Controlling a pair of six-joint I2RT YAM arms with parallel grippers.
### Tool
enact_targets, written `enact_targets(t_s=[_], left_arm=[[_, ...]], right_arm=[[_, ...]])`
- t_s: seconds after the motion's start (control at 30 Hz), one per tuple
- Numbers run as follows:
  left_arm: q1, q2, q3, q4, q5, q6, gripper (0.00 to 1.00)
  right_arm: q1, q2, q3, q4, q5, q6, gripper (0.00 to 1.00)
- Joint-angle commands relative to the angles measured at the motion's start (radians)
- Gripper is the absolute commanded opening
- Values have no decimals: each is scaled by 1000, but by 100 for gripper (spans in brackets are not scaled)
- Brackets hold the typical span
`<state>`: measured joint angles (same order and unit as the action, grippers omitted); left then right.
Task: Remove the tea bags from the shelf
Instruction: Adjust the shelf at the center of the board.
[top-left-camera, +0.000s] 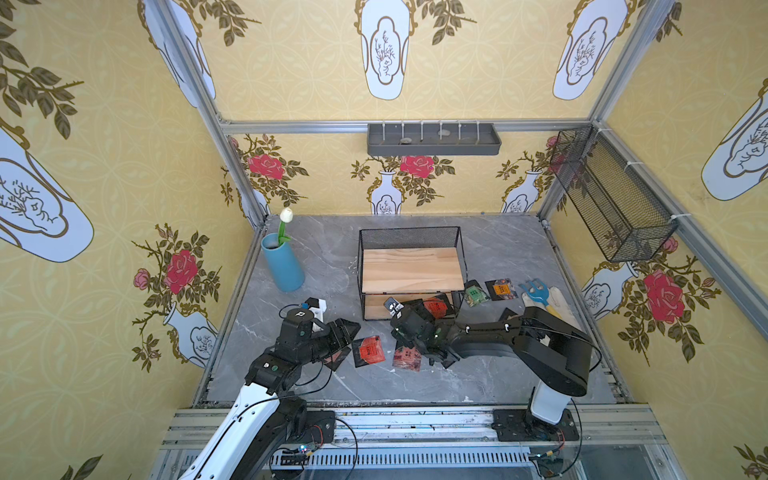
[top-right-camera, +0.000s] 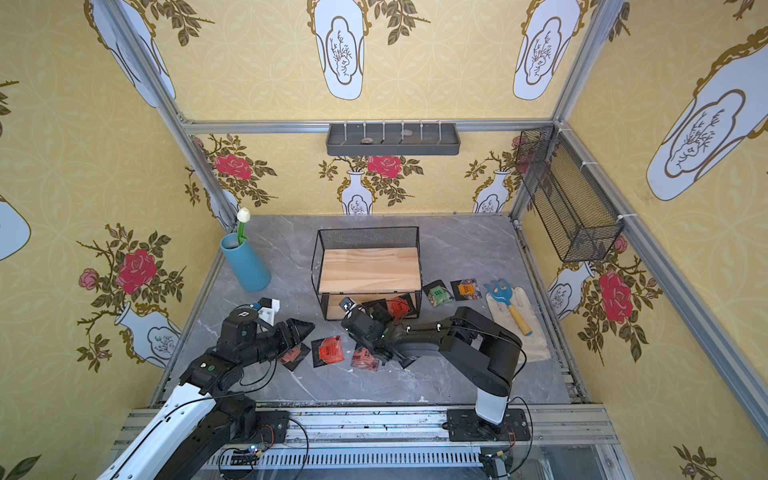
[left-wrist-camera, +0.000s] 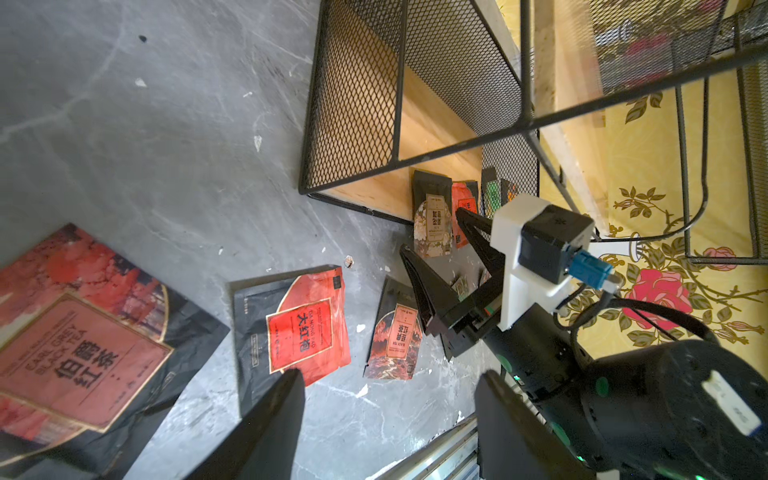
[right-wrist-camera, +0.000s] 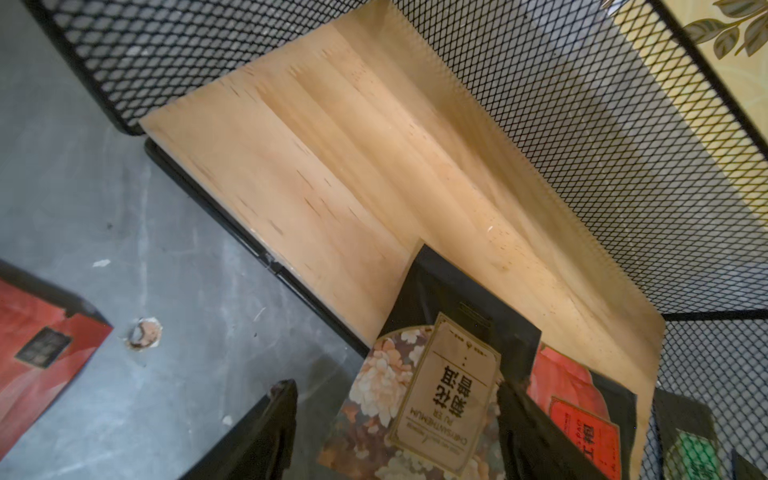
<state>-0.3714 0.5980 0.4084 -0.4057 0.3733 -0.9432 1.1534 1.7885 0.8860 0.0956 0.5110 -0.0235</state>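
Seemingly light and crinkly, the beige tea bag (right-wrist-camera: 432, 365) overhangs the shelf (right-wrist-camera: 332, 174) at its lower front edge; the right pincer (right-wrist-camera: 394, 386), released, straddles it, so pinch there; left pincer (left-wrist-camera: 388, 374) also released.

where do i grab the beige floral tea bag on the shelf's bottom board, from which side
Likely the near end of the beige floral tea bag, which sticks out past the front edge of the lower board. Come in low from the open front of the shelf: mesh closes its back and sides, and the upper board covers it.
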Motion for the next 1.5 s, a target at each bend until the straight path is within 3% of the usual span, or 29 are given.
enact_targets(t_s=[0.0, 0.37, 0.57, 0.93, 1.07, 1.47], left_arm=[[-1, -2, 1, -1, -10, 13, 73], [0, -17, 0, -22, -29, 9, 72], [0, -17, 3, -25, -35, 9, 72], [0, -20, 2, -29, -44, 8, 71], [0, -20, 2, -30, -44, 9, 71], [0, -26, 2, -30, -44, 6, 70]], right_arm=[[-8, 16, 14, -25, 11, 18, 79], [-45, 45, 15, -29, -46, 44, 76], [-63, 52, 10, -27, -99, 55, 62], [-67, 36, 8, -28, -120, 52, 44], [-67, 17, 9, -36, -128, 48, 31], [-47, -38, -4, -31, -98, 27, 22]])
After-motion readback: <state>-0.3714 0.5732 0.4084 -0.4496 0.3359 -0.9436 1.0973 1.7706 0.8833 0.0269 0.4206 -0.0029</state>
